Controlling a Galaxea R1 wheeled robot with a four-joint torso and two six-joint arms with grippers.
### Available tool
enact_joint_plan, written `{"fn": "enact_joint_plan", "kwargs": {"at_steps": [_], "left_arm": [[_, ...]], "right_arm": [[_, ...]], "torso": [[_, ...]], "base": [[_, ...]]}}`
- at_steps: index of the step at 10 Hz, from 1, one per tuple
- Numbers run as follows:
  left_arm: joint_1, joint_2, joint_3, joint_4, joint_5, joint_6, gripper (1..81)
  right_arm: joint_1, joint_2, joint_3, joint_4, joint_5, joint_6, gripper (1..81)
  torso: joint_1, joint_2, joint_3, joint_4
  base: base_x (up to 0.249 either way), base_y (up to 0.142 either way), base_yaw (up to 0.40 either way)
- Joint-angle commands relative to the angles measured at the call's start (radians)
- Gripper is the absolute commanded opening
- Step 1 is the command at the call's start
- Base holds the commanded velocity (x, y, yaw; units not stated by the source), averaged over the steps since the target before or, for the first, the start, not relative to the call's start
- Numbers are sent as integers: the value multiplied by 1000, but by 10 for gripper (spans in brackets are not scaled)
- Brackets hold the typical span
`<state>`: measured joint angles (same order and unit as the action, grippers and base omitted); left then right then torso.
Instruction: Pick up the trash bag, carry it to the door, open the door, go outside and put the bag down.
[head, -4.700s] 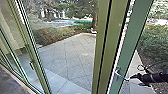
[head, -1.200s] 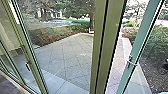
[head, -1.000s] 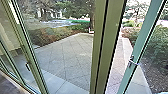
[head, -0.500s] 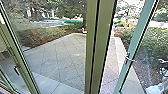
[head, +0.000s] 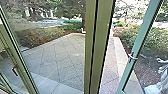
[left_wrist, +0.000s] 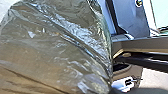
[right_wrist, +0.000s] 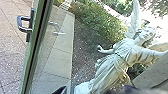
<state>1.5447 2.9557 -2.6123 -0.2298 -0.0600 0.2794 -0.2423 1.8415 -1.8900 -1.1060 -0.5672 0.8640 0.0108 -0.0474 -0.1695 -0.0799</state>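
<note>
Head view: I looked through tall green framing onto a paved yard (head: 62, 60), with a broad post (head: 101, 37) near the middle.
Door: its narrow blue-green leaf (head: 142, 40) stood open beyond the post, and the paving ran on through the gap between them.
Handle: a silvery one (head: 132, 57) sat on the leaf; the right wrist camera gave me a closer look, its bracket shape standing out from the frame.
Glazing at the left: a second frame carried a small dark handle (head: 15, 71), a detail I took from the head view.
Trash bag: my left wrist view had it, large and close, a dark, shiny, wrinkled bag (left_wrist: 57, 50) with brown tones in the plastic. I could not tell what it hung from or rested on.
Ground by the bag: a pale patch (left_wrist: 155, 80) lay past the robot's own parts; whether it was floor or paving, I could not tell.
Statue: the head view caught part of it (head: 155, 88) low at the right, behind the door's glass, while the right wrist view gave me its wing, head, draped robe and outstretched arms.
Planting: the right wrist view set a green bush (right_wrist: 100, 25) and a dark bed (right_wrist: 85, 57) behind the statue, beside a pale paved strip (right_wrist: 61, 52).
Left gripper: open or closed, I could not tell.
Right gripper: I could not tell its state either.
</note>
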Motion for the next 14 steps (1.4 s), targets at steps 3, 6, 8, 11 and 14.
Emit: {"fn": "enact_joint_plan", "kwargs": {"at_steps": [3, 6, 8, 11, 14], "left_arm": [[-25, 0, 5, -6, 66, -2, 10], [-25, 4, 5, -6, 66, -2, 10], [-25, 7, 5, -5, 66, -2, 10], [-27, 16, 5, -2, 66, 0, 10], [-27, 22, 5, 4, 65, 1, 10]], "right_arm": [[93, -12, -173, -48, 23, 4, 811], [62, -12, -76, 72, -17, 3, 811], [54, -15, 34, 224, -114, 4, 811], [18, -11, 178, 588, -266, -46, 811], [-186, 3, 388, 753, -247, -117, 811]], "torso": [[0, 0, 0, 0], [0, 0, 0, 0], [0, 0, 0, 0], [0, 0, 0, 0], [0, 0, 0, 0]], "base": [[0, 0, 0], [0, 0, 0], [0, 0, 0], [0, 0, 0], [0, 0, 0]]}}
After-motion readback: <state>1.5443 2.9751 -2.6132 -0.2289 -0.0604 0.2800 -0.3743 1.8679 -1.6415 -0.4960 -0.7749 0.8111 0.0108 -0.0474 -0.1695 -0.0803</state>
